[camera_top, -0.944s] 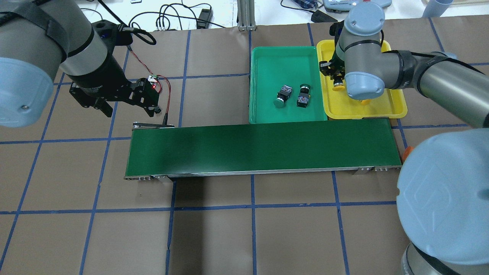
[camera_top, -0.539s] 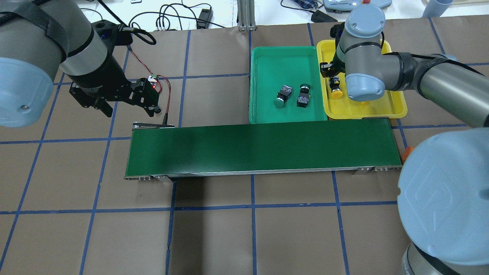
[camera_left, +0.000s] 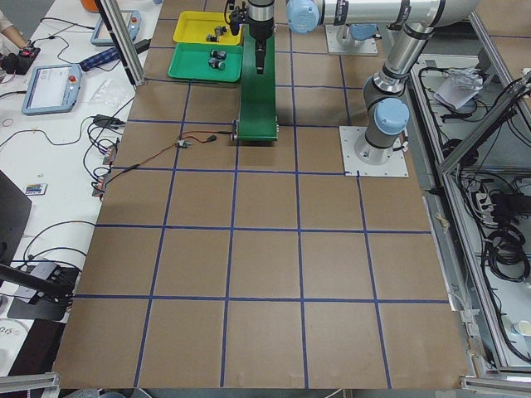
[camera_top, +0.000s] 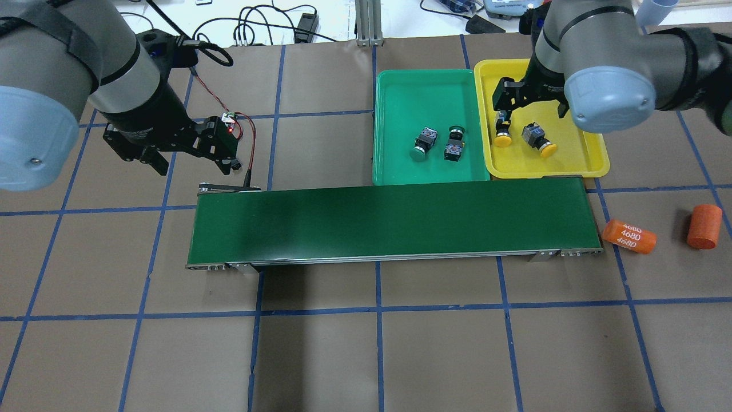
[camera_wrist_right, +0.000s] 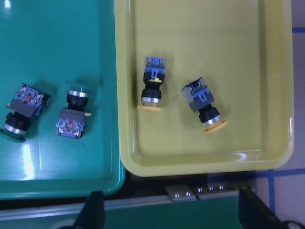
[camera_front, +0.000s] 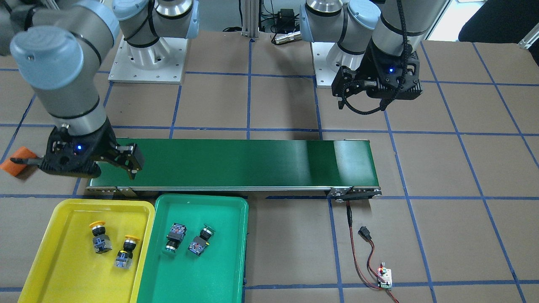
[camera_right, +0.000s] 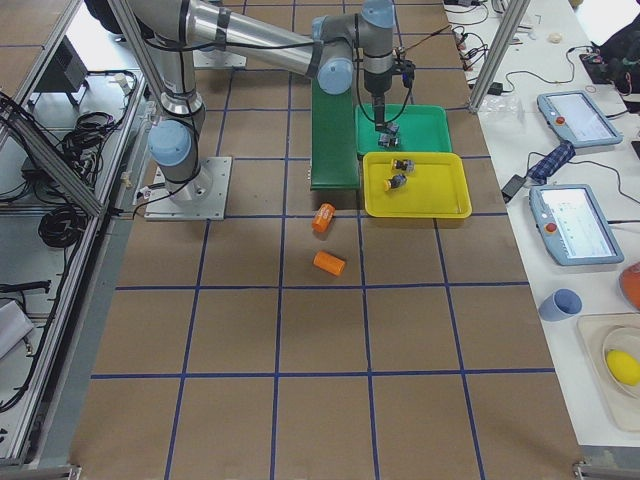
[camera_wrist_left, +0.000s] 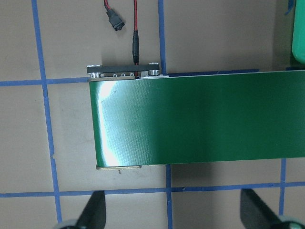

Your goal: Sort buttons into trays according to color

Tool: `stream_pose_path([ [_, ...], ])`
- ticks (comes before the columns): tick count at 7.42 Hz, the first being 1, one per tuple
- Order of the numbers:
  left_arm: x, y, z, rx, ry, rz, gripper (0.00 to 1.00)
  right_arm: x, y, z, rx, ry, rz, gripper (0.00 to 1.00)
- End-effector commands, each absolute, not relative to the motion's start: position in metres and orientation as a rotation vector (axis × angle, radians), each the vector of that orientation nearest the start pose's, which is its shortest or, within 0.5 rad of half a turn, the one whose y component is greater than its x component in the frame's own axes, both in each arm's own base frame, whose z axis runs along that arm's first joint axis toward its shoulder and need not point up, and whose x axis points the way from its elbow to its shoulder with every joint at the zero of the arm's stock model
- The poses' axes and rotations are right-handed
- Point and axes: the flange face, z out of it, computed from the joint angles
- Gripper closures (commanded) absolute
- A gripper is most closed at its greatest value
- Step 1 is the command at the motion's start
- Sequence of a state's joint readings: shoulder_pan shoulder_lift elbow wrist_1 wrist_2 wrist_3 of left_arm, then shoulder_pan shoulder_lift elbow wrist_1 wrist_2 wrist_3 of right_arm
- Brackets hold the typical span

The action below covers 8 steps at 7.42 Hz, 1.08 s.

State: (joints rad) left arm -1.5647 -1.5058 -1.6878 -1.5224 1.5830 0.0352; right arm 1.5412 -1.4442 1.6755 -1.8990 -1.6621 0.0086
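Observation:
Two yellow-capped buttons (camera_top: 502, 131) (camera_top: 538, 139) lie on their sides in the yellow tray (camera_top: 577, 155). Two green-capped buttons (camera_top: 422, 143) (camera_top: 454, 143) lie in the green tray (camera_top: 412, 91). My right gripper (camera_top: 532, 103) hangs open and empty above the yellow tray. In the right wrist view its fingertips (camera_wrist_right: 93, 212) stand wide apart below the yellow buttons (camera_wrist_right: 153, 85) (camera_wrist_right: 204, 106). My left gripper (camera_top: 191, 163) is open and empty above the belt's left end, far from both trays.
A long dark-green conveyor belt (camera_top: 394, 220) runs along the near side of both trays. Two orange cylinders (camera_top: 629, 236) (camera_top: 704, 226) lie on the table off its right end. A small circuit board (camera_top: 230, 119) with red wires sits by the belt's left end.
My right gripper has let go of a yellow button in the yellow tray and risen away from it. Both yellow buttons and the orange cylinders now show. The left arm has not moved.

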Motion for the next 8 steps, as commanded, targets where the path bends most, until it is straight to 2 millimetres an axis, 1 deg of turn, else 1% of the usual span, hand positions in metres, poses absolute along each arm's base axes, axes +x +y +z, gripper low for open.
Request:
stream_pose_path([
  [1, -0.129, -0.464, 0.465, 0.043, 3.129, 0.01, 0.0, 0.117, -0.47, 0.465, 0.054, 3.213, 0.002, 0.0],
  [2, -0.129, -0.464, 0.466, 0.043, 3.129, 0.008, 0.0, 0.122, -0.434, 0.492, 0.051, 3.177, 0.036, 0.0],
  [3, -0.129, -0.464, 0.466, 0.041, 3.129, 0.008, 0.0, 0.125, -0.404, 0.511, 0.048, 3.159, 0.046, 0.0],
  [4, -0.129, -0.464, 0.466, 0.038, 3.129, 0.008, 0.0, 0.125, -0.384, 0.513, 0.047, 3.157, 0.132, 0.0],
  [6, -0.129, -0.464, 0.466, 0.022, 3.129, 0.007, 0.0, 0.125, -0.392, 0.488, 0.044, 3.149, 0.23, 0.0],
  [7, -0.129, -0.465, 0.466, 0.019, 3.129, 0.007, 0.0, 0.125, -0.397, 0.485, 0.02, 3.148, 0.22, 0.0],
  [8, -0.129, -0.465, 0.465, 0.017, 3.129, 0.01, 0.0, 0.125, -0.397, 0.49, 0.021, 3.149, 0.18, 0.0],
])
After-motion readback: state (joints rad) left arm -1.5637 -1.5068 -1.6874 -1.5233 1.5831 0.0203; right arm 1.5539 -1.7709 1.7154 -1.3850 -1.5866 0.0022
